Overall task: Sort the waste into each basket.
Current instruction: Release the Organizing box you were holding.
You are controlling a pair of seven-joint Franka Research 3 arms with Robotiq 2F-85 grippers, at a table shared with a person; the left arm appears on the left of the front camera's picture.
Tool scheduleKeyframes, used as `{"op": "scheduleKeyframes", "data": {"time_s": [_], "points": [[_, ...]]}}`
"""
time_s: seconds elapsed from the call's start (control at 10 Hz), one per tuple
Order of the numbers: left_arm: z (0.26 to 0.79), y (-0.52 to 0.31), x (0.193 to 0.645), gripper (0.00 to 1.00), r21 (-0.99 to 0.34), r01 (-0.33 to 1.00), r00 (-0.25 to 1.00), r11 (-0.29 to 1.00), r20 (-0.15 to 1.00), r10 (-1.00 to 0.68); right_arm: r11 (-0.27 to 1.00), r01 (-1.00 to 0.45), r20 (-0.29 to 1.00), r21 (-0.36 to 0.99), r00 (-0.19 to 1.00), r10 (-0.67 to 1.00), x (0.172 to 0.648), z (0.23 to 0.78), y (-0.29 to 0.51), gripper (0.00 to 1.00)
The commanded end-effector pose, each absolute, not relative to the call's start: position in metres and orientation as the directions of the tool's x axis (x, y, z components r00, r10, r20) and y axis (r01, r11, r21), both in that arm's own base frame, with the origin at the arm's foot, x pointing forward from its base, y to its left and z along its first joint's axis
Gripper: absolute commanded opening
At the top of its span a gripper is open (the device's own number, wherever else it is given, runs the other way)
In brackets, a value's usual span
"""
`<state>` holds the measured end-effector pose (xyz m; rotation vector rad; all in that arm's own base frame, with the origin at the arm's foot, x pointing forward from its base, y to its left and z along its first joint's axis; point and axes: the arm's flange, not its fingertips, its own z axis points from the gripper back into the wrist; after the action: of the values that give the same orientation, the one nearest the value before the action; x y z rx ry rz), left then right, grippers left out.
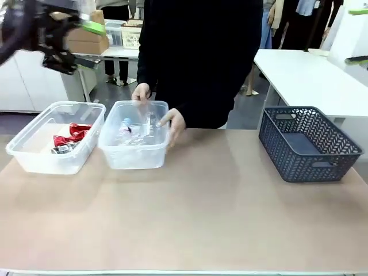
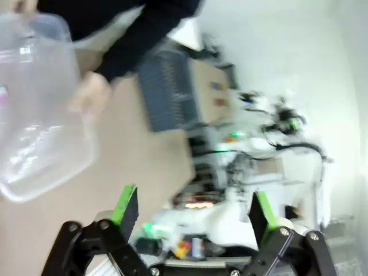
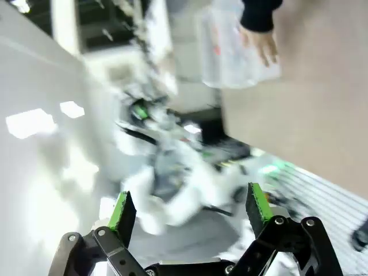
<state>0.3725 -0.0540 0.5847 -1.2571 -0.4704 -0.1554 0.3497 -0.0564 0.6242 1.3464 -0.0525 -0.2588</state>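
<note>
Okay, I see crushed red cans in one clear tub, clear bottles in the other tub, which the person's hands hold. My left gripper and right gripper both hang released, nothing between the fingers.

No print reads clearly anywhere; the bottle labels look too blurred.

The left gripper hangs high at ten o'clock in the front view, its jaws spread wide with nothing between them. The right gripper is likewise wide open and empty, its fingertips just showing at the front view's right edge
</note>
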Motion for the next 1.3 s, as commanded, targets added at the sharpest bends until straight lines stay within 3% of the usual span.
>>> {"op": "scheduleKeyframes", "data": {"time_s": [0.0,0.1,0.2,1.2], "points": [[0.550,-0.006,0.406,1.00,-0.965,0.262,0.956,-0.008,0.258,0.140,0.005,0.208,-0.189,0.978,0.897,-0.400,0.353,0.587,-0.036,1.00],[0.541,-0.004,0.411,1.00,-0.981,0.192,0.970,-0.005,0.189,0.155,0.026,0.181,-0.152,0.983,0.890,-0.431,0.357,0.577,-0.036,1.00],[0.573,-0.019,0.375,1.00,-0.920,0.364,0.905,0.144,0.387,0.178,0.090,0.210,-0.175,0.974,0.939,-0.296,0.350,0.606,-0.069,1.00],[0.573,-0.019,0.375,1.00,-0.920,0.364,0.905,0.144,0.387,0.178,0.090,0.210,-0.175,0.974,0.939,-0.296,0.350,0.606,-0.069,1.00]]}}
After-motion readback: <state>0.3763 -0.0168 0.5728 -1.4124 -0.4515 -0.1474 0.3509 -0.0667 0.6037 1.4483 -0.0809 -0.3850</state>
